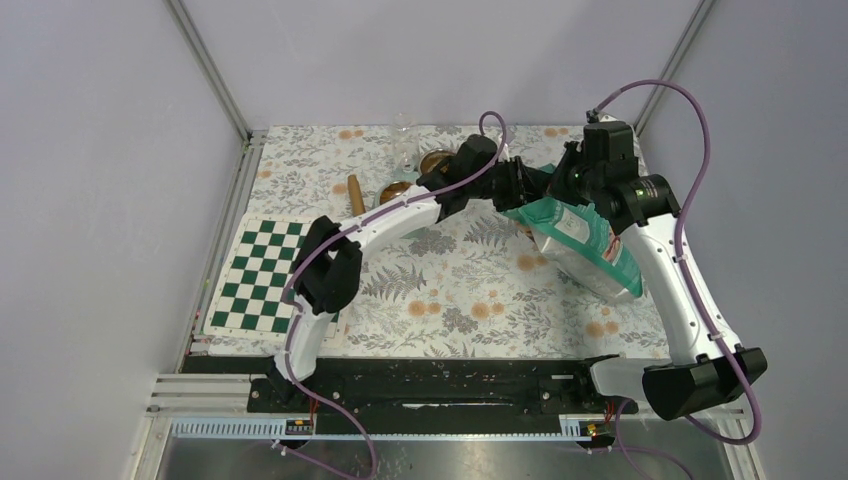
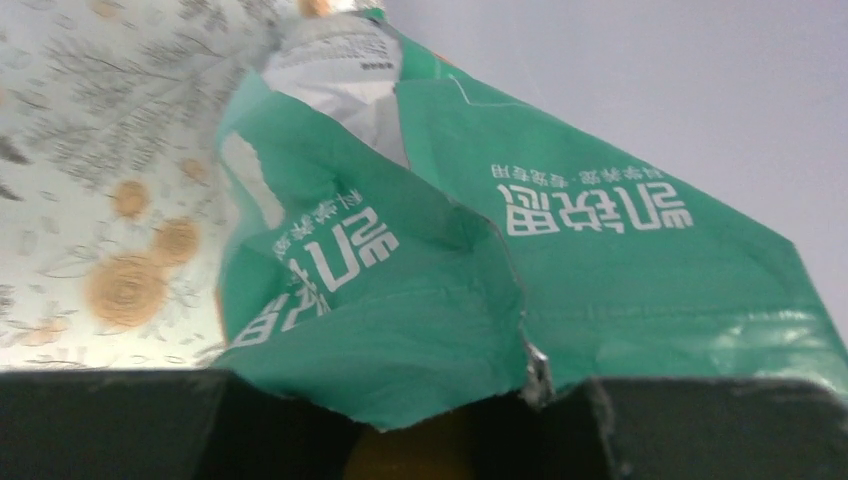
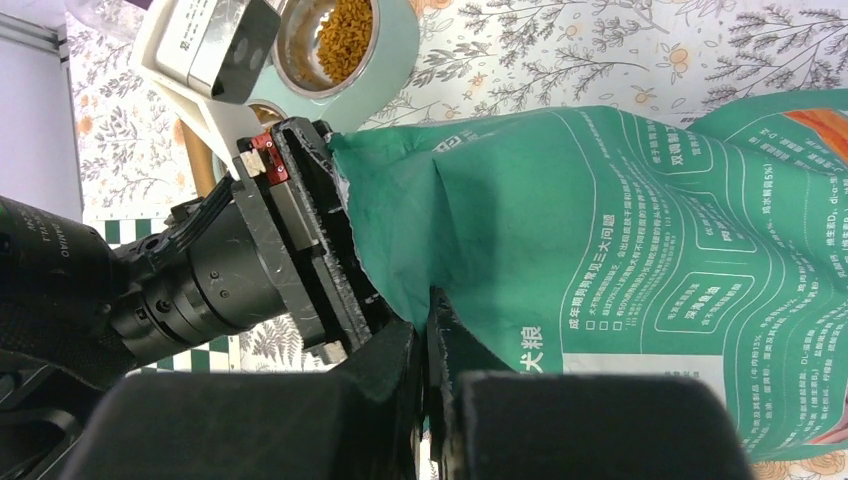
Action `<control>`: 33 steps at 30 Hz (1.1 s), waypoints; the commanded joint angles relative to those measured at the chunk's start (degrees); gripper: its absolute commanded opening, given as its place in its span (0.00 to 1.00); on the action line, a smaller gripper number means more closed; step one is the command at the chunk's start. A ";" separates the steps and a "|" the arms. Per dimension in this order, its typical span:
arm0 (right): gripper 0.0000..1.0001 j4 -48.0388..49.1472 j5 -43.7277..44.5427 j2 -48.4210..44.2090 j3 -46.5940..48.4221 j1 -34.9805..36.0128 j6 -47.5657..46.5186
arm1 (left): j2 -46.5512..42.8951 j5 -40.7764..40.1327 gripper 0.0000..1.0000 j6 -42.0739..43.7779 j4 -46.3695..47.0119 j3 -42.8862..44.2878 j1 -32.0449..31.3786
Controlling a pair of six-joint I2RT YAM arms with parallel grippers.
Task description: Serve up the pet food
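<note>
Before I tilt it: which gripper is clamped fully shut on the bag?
The right gripper: its fingers meet on the bag's edge. The left gripper's fingers stand apart at the torn mouth.

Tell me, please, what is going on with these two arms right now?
Both arms meet at the mouth of the teal bag. The right hand is pinched shut on its torn edge; the left hand sits at the same opening, its grip unclear. Some pet food already lies in the bowl nearby.

Bright, even light — soft shadows
</note>
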 commanded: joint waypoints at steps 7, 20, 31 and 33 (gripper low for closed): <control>0.00 2.74 2.05 -1.85 3.55 0.55 0.35 | -7.19 15.88 0.00 -28.20 32.05 -15.83 5.27; 0.00 1.69 0.06 -3.54 6.21 -1.12 2.12 | -21.34 15.95 0.00 -30.19 39.29 -32.41 13.62; 0.00 1.69 -2.80 -4.87 6.68 -3.79 3.06 | -26.03 15.96 0.00 -26.48 35.62 -34.18 17.93; 0.00 1.69 -3.11 -5.09 6.68 -4.22 3.17 | -26.26 15.98 0.00 -26.08 35.30 -34.32 18.35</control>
